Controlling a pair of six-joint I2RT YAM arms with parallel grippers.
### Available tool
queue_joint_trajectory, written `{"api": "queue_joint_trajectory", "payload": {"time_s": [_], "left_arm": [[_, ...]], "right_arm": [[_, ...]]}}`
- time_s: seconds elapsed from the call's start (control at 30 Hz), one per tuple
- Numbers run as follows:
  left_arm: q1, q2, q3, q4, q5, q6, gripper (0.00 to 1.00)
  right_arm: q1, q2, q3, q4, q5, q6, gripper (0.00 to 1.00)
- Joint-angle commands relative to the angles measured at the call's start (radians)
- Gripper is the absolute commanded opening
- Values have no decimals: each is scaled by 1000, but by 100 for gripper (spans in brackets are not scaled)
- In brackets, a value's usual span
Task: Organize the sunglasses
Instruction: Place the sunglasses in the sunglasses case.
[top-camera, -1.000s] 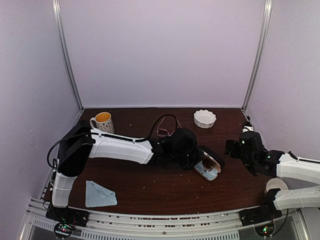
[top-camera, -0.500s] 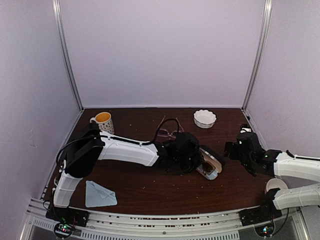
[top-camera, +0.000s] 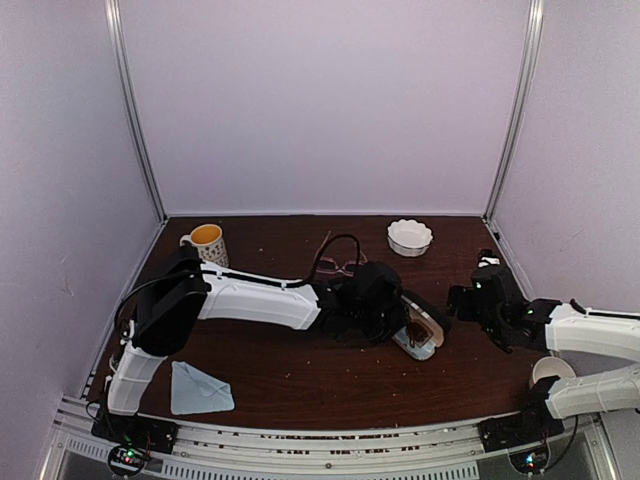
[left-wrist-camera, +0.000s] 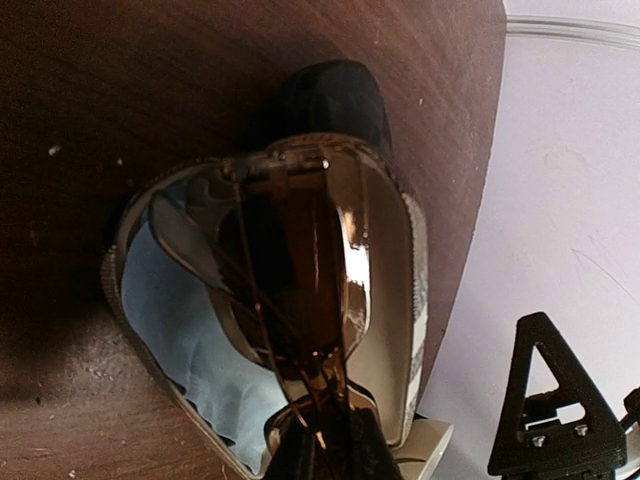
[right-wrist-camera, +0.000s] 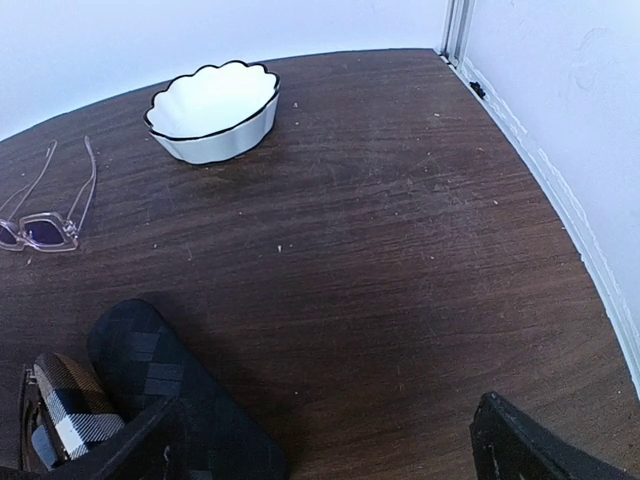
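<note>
The left hand (left-wrist-camera: 320, 445) pinches the dark sunglasses (left-wrist-camera: 300, 270) in the open striped case (left-wrist-camera: 165, 320); the pink pair (right-wrist-camera: 42, 230) beyond it lies unpacked, right hand (right-wrist-camera: 322, 437) spread.

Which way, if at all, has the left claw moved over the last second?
Yes. The left claw, gripping the dark sunglasses, has moved slightly down, ending closer to the table.

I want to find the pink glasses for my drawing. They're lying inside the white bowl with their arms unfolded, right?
Not quite. The pink glasses are not inside the white bowl. They lie on the table off to one side of it, not touching it. Their arms are unfolded, as you said. The right wrist view shows this most clearly.
</note>
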Motion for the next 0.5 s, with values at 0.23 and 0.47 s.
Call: {"api": "queue_joint_trajectory", "payload": {"time_s": [0.23,0.47], "left_arm": [[-7,47,37,23,-3,0,3],[-8,59,51,23,-5,-1,7]], "right_arm": [[-11,15,32,-5,-10,0,100],[-11,24,36,-6,-15,-4,100]]}}
